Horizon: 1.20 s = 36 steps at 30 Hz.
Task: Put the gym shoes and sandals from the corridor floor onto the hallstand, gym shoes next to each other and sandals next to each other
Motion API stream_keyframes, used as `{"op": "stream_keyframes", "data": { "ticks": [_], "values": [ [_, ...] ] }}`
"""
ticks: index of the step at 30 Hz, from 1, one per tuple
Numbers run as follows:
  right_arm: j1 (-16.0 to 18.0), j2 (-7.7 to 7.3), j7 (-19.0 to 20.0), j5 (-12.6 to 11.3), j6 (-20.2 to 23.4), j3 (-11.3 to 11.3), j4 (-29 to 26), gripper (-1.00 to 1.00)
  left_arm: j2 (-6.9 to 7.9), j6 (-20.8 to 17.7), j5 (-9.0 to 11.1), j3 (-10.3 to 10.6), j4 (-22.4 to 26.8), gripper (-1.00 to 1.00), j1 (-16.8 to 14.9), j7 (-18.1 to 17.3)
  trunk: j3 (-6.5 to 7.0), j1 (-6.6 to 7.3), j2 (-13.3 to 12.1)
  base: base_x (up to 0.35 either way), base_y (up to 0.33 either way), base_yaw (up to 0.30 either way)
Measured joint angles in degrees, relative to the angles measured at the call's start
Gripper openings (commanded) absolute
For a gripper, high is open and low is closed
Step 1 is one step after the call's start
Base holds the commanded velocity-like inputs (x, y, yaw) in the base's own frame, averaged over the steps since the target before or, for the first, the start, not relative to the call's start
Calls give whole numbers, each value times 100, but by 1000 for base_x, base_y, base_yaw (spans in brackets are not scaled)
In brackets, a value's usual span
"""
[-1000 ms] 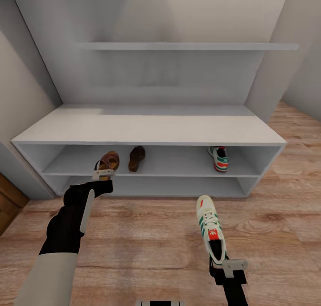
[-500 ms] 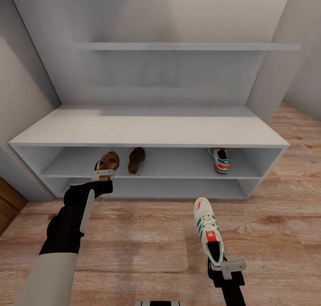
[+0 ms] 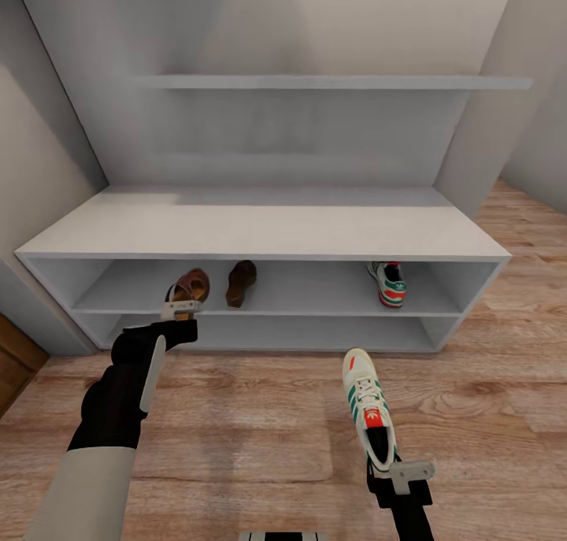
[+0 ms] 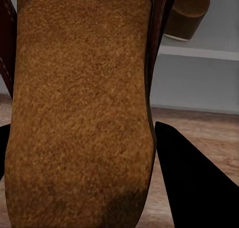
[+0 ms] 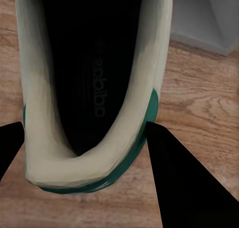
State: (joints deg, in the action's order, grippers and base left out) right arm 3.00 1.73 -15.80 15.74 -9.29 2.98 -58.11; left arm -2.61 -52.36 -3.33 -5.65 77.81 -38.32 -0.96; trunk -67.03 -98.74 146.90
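Nothing has moved in the last half second: left fingers (image 3: 182, 308) stay clamped on a sandal (image 3: 191, 285) at the shelf, right fingers (image 3: 398, 472) on the sneaker (image 3: 368, 405).

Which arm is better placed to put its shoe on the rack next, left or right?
Left, probably. The left gripper holds its sandal right at the hallstand's shelf, beside the other sandal. The right gripper holds its gym shoe farther back over the floor.

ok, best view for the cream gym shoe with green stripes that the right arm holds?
Head view: the whole cream gym shoe with green stripes shows, toe towards the pale-grey hallstand. Right wrist view gives its heel opening and dark insole up close.
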Motion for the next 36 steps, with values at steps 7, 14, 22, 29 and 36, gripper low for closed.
{"op": "stream_keyframes", "data": {
  "ticks": [7,14,22,29,36],
  "values": [
    [1,7,0,-1,0,0,-6,-100,6,-37,-4,-19,-213,-100,-8,8,0,0,0,0,0,0],
    [-1,18,-7,-2,0,0,-7,-100,6,-251,4,-23,-279,-100,-40,10,0,0,0,0,0,0],
    [-1,20,-9,-2,0,1,-7,-100,6,-435,-8,-23,-282,-100,-58,14,0,0,0,0,0,0],
    [-1,20,-9,-3,0,2,-7,-100,3,-453,6,-13,-209,-100,-54,18,0,0,0,0,0,0],
    [-1,26,-9,-7,0,1,-7,-100,-2,-434,1,-2,-243,-100,-53,24,0,0,0,0,0,0]
  ]
}}
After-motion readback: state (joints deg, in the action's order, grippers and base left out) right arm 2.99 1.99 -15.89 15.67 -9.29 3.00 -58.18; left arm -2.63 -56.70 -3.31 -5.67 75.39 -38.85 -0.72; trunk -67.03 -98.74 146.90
